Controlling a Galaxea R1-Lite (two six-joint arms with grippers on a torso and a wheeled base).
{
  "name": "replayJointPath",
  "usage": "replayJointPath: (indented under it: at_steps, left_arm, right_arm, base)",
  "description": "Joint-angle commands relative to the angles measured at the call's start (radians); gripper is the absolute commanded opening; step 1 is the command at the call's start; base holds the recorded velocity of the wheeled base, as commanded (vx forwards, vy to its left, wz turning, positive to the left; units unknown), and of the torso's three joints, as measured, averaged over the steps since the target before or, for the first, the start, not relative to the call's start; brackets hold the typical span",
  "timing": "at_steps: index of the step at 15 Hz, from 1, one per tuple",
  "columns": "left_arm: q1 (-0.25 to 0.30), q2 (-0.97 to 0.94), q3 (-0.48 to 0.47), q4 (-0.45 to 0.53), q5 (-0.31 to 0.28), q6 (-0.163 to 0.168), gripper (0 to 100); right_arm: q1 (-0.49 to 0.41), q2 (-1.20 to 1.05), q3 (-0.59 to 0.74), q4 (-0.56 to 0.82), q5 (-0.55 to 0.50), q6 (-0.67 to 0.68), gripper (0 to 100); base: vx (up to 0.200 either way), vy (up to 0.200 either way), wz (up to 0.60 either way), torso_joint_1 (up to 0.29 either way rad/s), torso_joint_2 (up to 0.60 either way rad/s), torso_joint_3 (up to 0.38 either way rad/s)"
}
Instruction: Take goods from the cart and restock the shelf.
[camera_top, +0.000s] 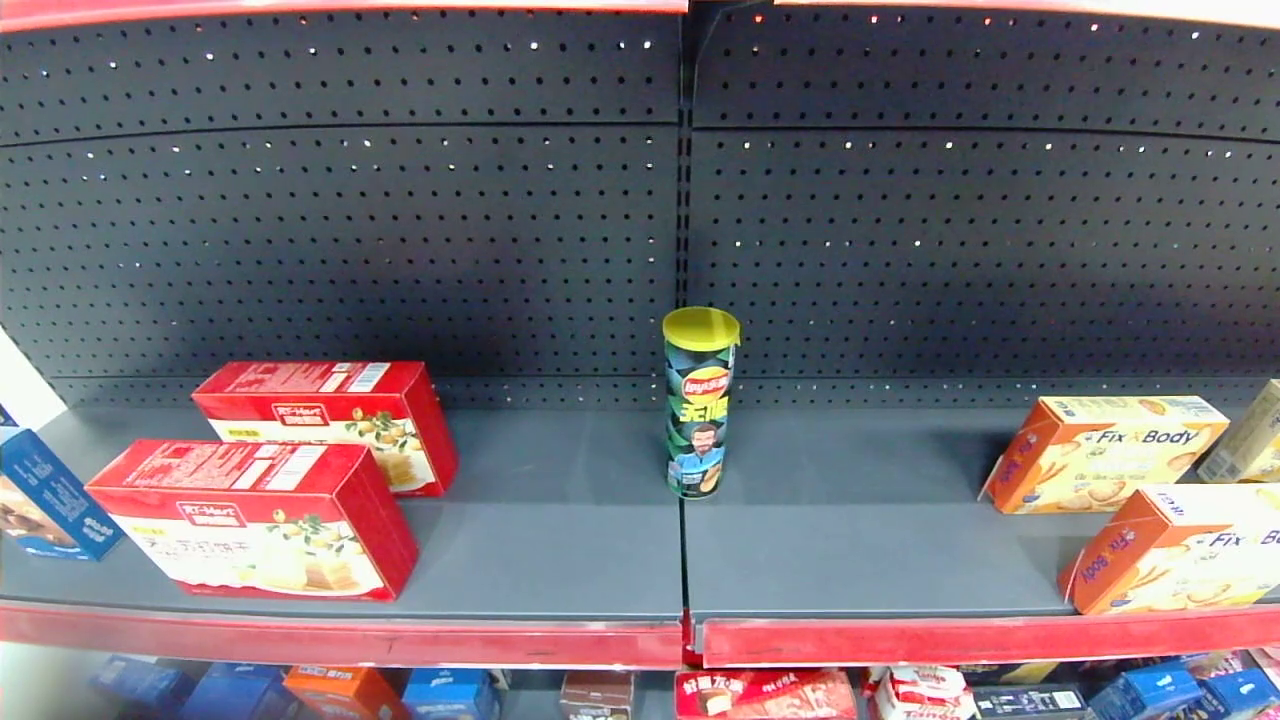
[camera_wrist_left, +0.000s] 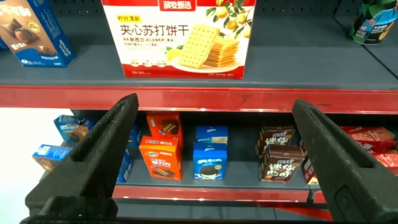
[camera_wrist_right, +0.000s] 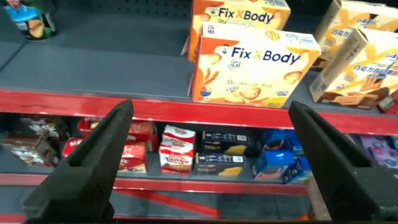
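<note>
For the left gripper (camera_wrist_left: 214, 102): hangs low in front of the shelf (camera_top: 560, 540), about level with its red front strip (camera_top: 350, 640). Has its fingers (camera_wrist_left: 93, 168) spread far apart, with nothing between them and nothing touched. Black, matte, wedge-shaped, narrowing to blunt tips.

For the right gripper (camera_wrist_right: 211, 107): hangs the same way before the right part of the shelf. Equally wide open, empty, clear of every box.

For the chip can (camera_top: 701, 400): stands upright in the middle of the shelf, on the seam between its two dark grey metal panels, towards the far side near the pegboard (camera_top: 400, 250). Tall, slim cylinder with a glossy printed wrap and a flat yellow lid. Well apart from the boxes on either side.

To the left, two red boxes of smooth cardboard, oblong and sharp-cornered: the near red box (camera_top: 255, 520) close to the front strip, the far red box (camera_top: 330, 425) just behind it and slightly right. At the far left edge, a blue box (camera_top: 50, 500), turned at an angle.

To the right, two orange boxes of the same oblong build, the far orange box (camera_top: 1105, 450) and the near orange box (camera_top: 1170, 550), with a pale beige box (camera_top: 1245, 435) beside them at the right edge.

Below, on the lower shelf (camera_wrist_left: 211, 190), rows of small packs (camera_wrist_left: 211, 158) in blue, orange, brown and red.
</note>
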Motion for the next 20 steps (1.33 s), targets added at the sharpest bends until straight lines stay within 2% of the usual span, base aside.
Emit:
replayJointPath:
  at_steps: [1, 5, 7, 20]
  left_arm:
    - [0.000, 0.000, 0.000, 0.000, 0.001, 0.000, 100]
    - [0.000, 0.000, 0.000, 0.000, 0.001, 0.000, 100]
    - [0.000, 0.000, 0.000, 0.000, 0.001, 0.000, 100]
    - [0.000, 0.000, 0.000, 0.000, 0.001, 0.000, 100]
  right_arm:
    - [0.008, 0.005, 0.000, 0.002, -0.016, -0.006, 100]
    - [-0.050, 0.059, -0.032, -0.001, -0.034, -0.020, 100]
    - [-0.089, 0.065, -0.034, 0.001, -0.034, -0.029, 100]
    - [-0.155, 0.048, -0.009, 0.001, -0.036, -0.043, 100]
  base:
    - [0.000, 0.000, 0.00, 0.000, 0.00, 0.000]
    - [0.000, 0.000, 0.00, 0.000, 0.00, 0.000]
    - [0.000, 0.000, -0.60, 0.000, 0.00, 0.000]
    - [0.000, 0.000, -0.60, 0.002, 0.00, 0.003]
